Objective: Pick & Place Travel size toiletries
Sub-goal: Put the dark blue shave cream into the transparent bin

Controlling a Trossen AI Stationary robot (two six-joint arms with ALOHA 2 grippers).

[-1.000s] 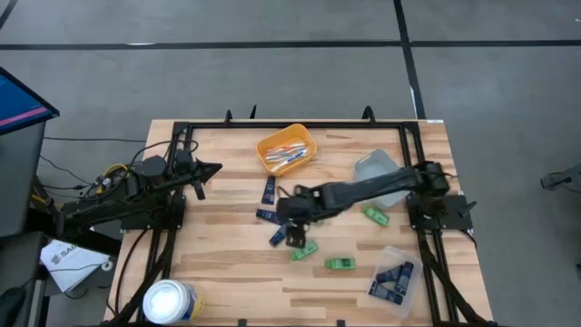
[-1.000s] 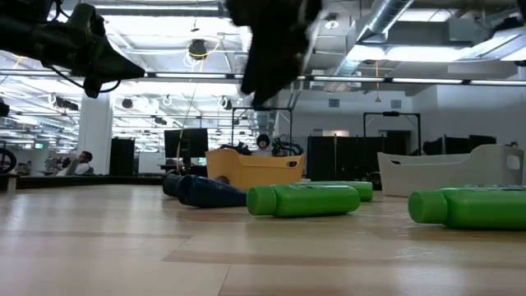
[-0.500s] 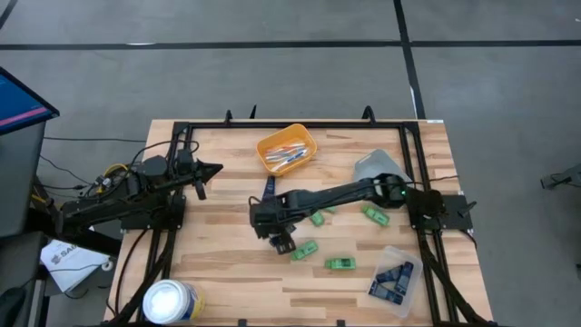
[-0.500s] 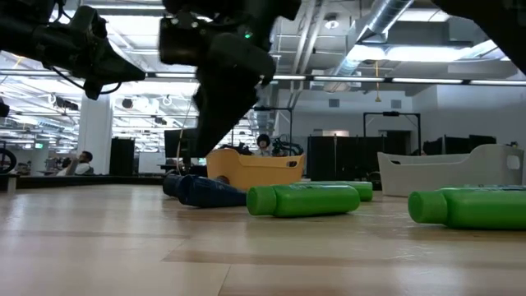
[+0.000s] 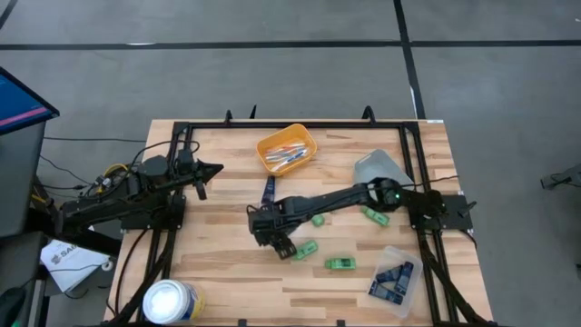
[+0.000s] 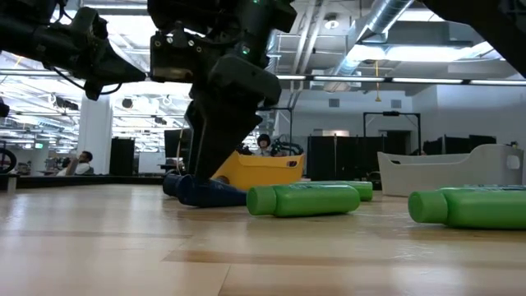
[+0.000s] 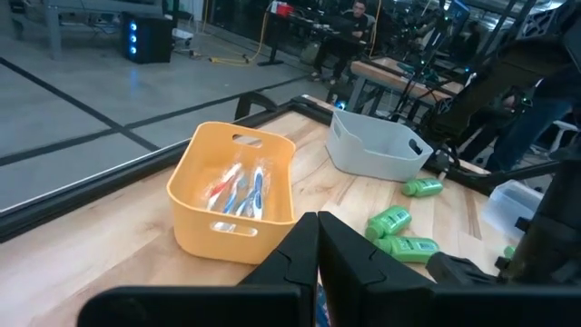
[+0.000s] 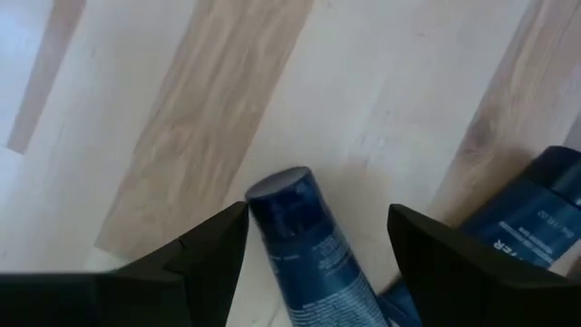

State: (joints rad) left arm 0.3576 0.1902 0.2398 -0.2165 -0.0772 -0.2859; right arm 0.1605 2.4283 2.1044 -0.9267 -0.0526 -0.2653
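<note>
Travel size toiletries lay scattered on the pale wooden surface (image 5: 218, 263). In the high view, the right hand (image 5: 264, 227) was extended to the middle of the surface, over dark navy flat tubes (image 5: 269, 190). Small bright green bottles (image 5: 305, 248) lay just beside it, and others lay farther right. The orange plastic tray (image 5: 287, 150) held thin toothbrush-like sticks. The left hand (image 5: 211, 169) waited above the surface's left edge.

In the low view, the right hand (image 6: 205, 164) reached down to a navy tube (image 6: 205, 192) beside a green bottle (image 6: 302, 200).

In the left wrist view, the left hand's fingers (image 7: 309, 263) met at their tips, holding nothing.

In the right wrist view, the right hand's fingers (image 8: 209, 250) were spread wide on either side of a navy tube (image 8: 304, 241), not clamped on it.
</note>
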